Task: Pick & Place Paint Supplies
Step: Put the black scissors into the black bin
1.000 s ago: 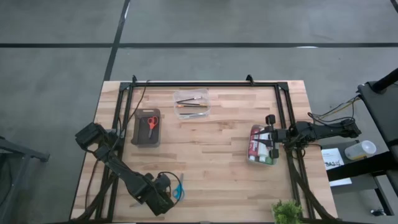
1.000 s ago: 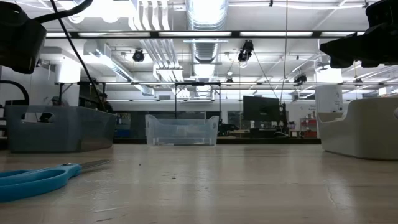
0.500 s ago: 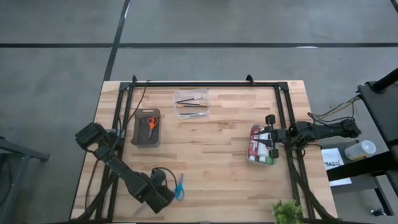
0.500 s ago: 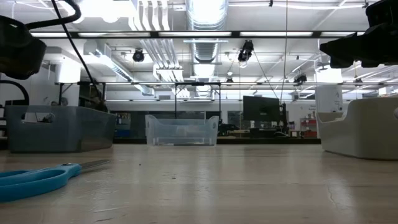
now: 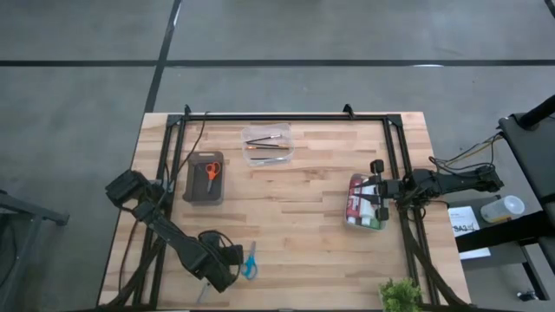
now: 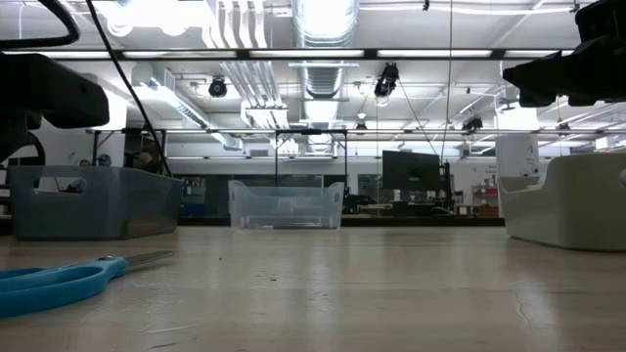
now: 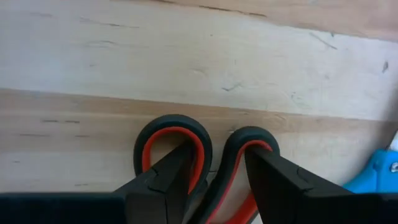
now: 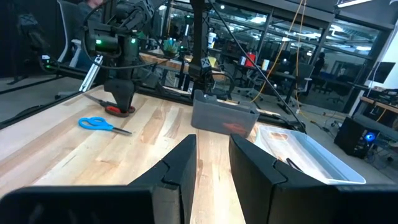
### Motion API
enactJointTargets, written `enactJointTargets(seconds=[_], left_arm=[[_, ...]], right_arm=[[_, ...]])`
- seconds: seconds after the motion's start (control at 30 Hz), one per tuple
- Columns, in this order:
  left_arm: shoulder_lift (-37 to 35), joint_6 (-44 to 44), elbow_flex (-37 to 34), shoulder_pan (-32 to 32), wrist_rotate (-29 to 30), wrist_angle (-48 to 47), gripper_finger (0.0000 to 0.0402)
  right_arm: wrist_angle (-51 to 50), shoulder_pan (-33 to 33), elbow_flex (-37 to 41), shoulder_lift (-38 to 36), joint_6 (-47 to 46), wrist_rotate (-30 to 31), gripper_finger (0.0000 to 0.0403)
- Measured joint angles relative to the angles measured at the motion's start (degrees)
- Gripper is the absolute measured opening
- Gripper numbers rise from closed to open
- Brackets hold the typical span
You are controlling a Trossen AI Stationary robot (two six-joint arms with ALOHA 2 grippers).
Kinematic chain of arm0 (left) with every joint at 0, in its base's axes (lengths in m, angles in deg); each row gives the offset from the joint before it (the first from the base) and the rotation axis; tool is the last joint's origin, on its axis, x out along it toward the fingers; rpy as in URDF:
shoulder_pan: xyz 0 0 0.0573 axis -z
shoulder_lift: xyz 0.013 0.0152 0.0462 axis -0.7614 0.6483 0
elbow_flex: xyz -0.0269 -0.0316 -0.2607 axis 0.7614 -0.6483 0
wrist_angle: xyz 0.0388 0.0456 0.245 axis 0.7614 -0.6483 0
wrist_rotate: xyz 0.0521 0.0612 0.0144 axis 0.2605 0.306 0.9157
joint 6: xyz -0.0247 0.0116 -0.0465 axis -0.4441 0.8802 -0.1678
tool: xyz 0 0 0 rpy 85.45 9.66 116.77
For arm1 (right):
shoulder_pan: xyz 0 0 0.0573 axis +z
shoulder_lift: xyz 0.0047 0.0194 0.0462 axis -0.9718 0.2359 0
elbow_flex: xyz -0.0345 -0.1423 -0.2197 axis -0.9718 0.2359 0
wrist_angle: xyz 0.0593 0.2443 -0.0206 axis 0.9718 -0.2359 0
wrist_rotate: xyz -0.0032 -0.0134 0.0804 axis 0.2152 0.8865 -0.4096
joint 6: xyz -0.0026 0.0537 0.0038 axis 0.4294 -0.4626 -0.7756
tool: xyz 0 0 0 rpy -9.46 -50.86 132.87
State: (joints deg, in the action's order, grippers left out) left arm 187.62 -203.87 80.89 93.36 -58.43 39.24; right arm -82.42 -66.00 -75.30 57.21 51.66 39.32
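Thin brushes lie in a clear bin [image 5: 267, 143] at the far middle. Green and red paint bottles stand in a pale bin [image 5: 364, 201] at the right. My left gripper [image 5: 221, 260] points down near the table's near left corner, shut on red-and-black scissors [image 7: 177, 134]. Their grey blade [image 5: 201, 290] sticks out toward the near edge. Blue scissors [image 5: 250, 260] lie flat on the table just right of it. My right gripper [image 5: 379, 188] waits level above the bottle bin, open, with nothing between its fingers [image 8: 180, 165]. My left gripper comes from above, pointing down, onto the scissors' handle end. Its fingertips [image 7: 177, 165] seem to stand one in each finger loop, with the loops' inner rims [image 7: 217, 155] pinched between them. The scissors lie level, close over the wood; whether they touch it I cannot tell.
A grey bin [image 5: 205, 178] with orange scissors stands at the left, beyond my left arm. A black frame [image 5: 286, 116] runs along the far edge and down both sides. A small green plant [image 5: 399, 296] sits at the near right corner. Bare wood fills the middle.
My left gripper has rolled about its downward line while staying near the same spot. The red-and-black scissors have swung round with it, and their blade now shows toward the near edge. The blue scissors, half hidden before, lie in full view.
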Motion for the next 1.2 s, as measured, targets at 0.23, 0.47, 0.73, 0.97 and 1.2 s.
enactJointTargets(seconds=[0.23,0.47,0.73,0.97,1.2], left_arm=[[0.0,0.42,0.0,0.0,-0.04,0.24,0.0163],[0.0,0.81,-0.04,-0.04,-0.31,0.4,0.0124],[0.0,0.79,-0.02,-0.04,-0.43,0.38,0.0065],[-0.04,0.93,-0.02,-0.04,-0.28,0.53,0.008],[-2.2,2.17,-0.22,-0.63,-0.02,0.97,0.0082]], right_arm=[[0.01,0.0,0.0,0.0,0.0,0.0,0.0091],[0.01,0.0,0.0,0.0,0.0,0.0,0.0091],[0.02,0.01,0.0,0.0,-0.02,0.0,0.0091],[0.02,0.0,0.0,0.0,-0.02,0.0,0.0091],[0.02,0.0,0.0,0.02,-0.01,0.0,0.0091]])
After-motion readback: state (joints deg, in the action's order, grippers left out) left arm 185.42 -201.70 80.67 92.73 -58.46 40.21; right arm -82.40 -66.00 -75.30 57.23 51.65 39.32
